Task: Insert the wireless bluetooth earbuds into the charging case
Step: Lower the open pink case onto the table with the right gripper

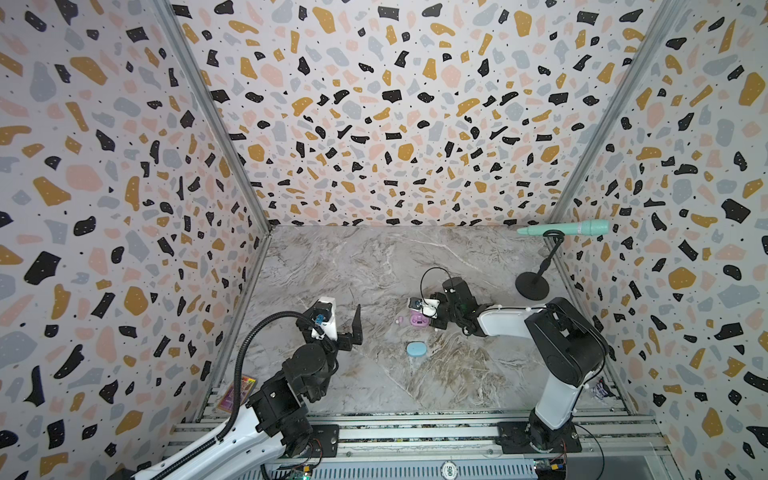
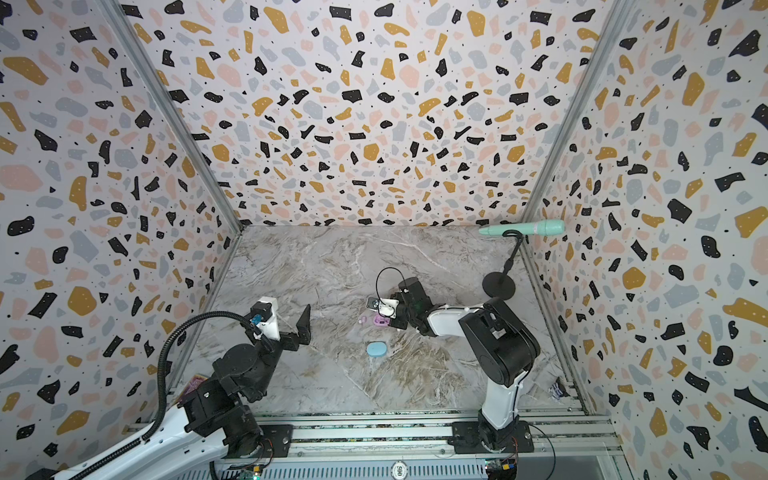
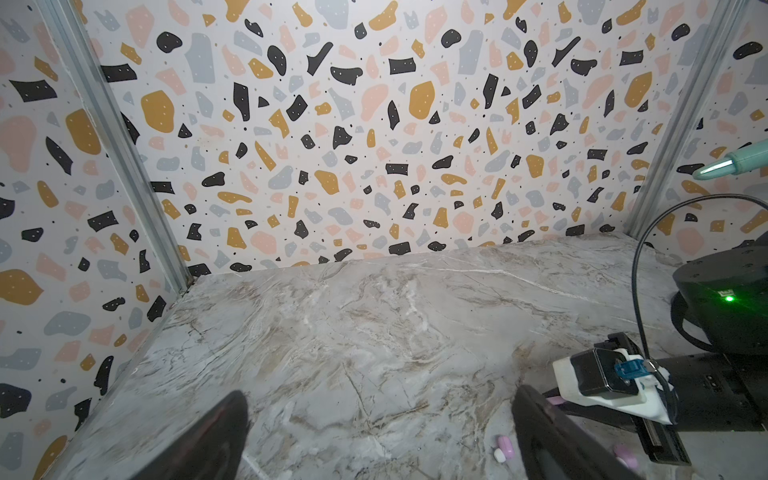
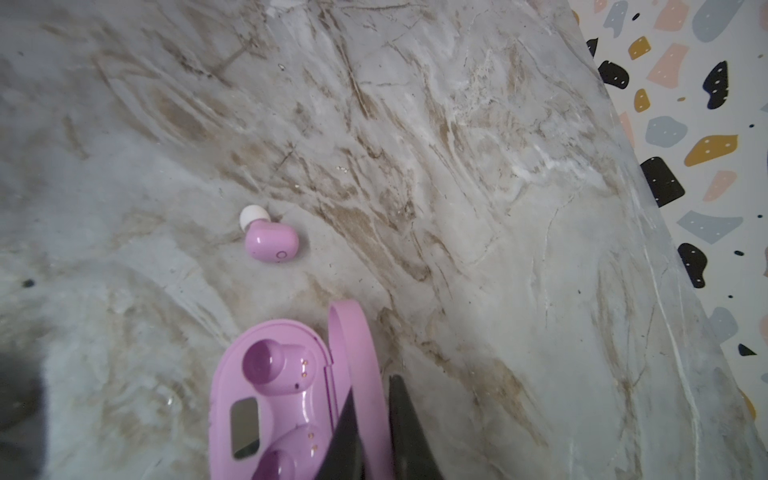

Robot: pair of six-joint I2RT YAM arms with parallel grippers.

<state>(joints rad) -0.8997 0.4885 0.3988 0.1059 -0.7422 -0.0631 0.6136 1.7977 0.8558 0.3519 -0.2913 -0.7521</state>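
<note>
In both top views: pink earbud [image 1: 400, 320] loose on the marble-patterned counter [image 1: 374, 266], just beside the open pink charging case [image 1: 417, 320]. Closed blue case [image 1: 417, 349] nearer the front, apart from both. Left fingers [image 1: 356, 322] spread wide off to the left, gripping nothing.

Left wrist view: earbud [image 3: 503, 448] seen between the two released left fingers [image 3: 216, 432], on bare counter, untouched.

Right wrist view: right fingers [image 4: 405, 428] clenched on the thin upright lid [image 4: 357, 365], apparently steadying the case. Glossy moulded socket [image 4: 266, 365] with tiny gold contacts, empty. Earbud [image 4: 272, 245] on its side, with a smooth bean-shaped shell and a soft whitish tip.

Judged very light, hard-shelled and slick, prone to roll or pop from a pinch. Best taken gently across the broad body, clear of the squashy tip.
</note>
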